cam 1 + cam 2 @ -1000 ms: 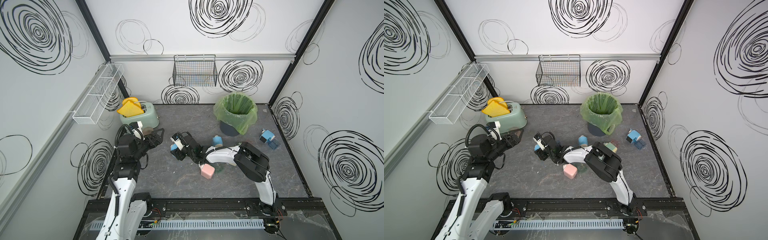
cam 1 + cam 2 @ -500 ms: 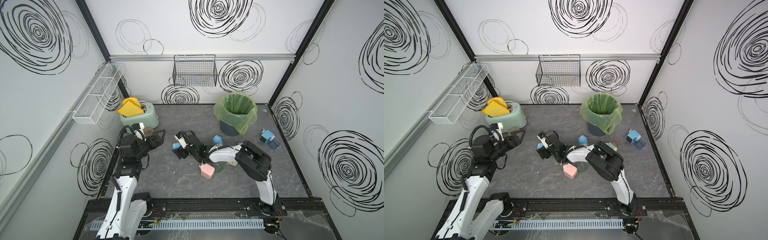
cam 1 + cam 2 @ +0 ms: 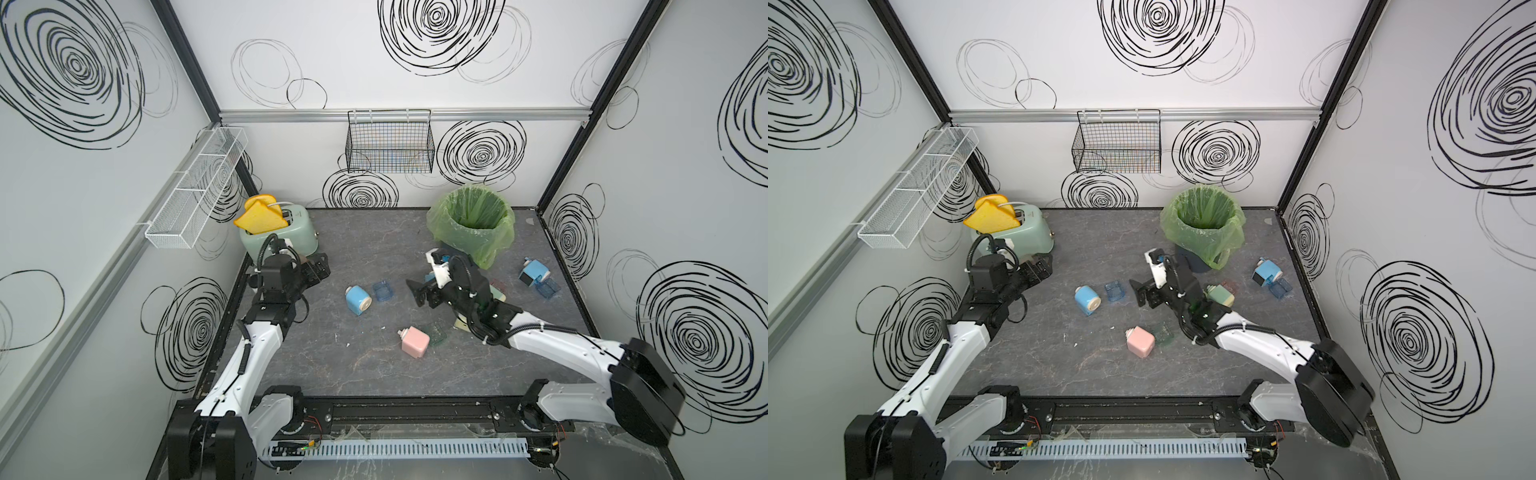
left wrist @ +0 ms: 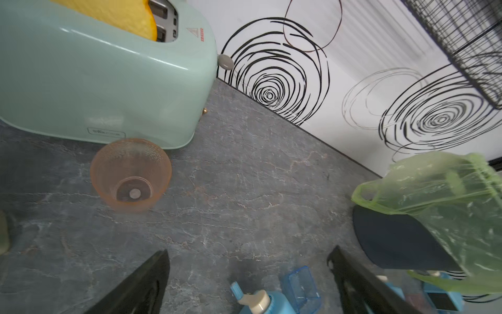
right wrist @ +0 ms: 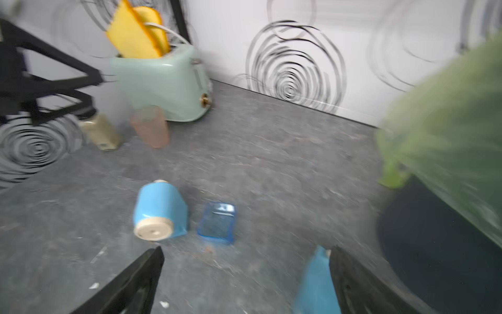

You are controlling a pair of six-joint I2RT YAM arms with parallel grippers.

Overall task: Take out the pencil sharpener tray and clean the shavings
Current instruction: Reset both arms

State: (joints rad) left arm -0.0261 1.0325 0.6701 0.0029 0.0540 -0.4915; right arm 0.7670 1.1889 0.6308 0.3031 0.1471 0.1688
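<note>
Left fingers (image 4: 141, 288) and right fingers (image 5: 130, 285) spread apart; blue tray (image 5: 217, 221) beside blue sharpener (image 5: 159, 210).

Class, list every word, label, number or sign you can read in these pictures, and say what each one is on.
None can be read in full.
Toaster, top: a warning triangle sign, with red print beside it, too small to read.
Toaster, low on its side: a framed label, too blurred to read.
Nothing else in view carries readable text.
</note>
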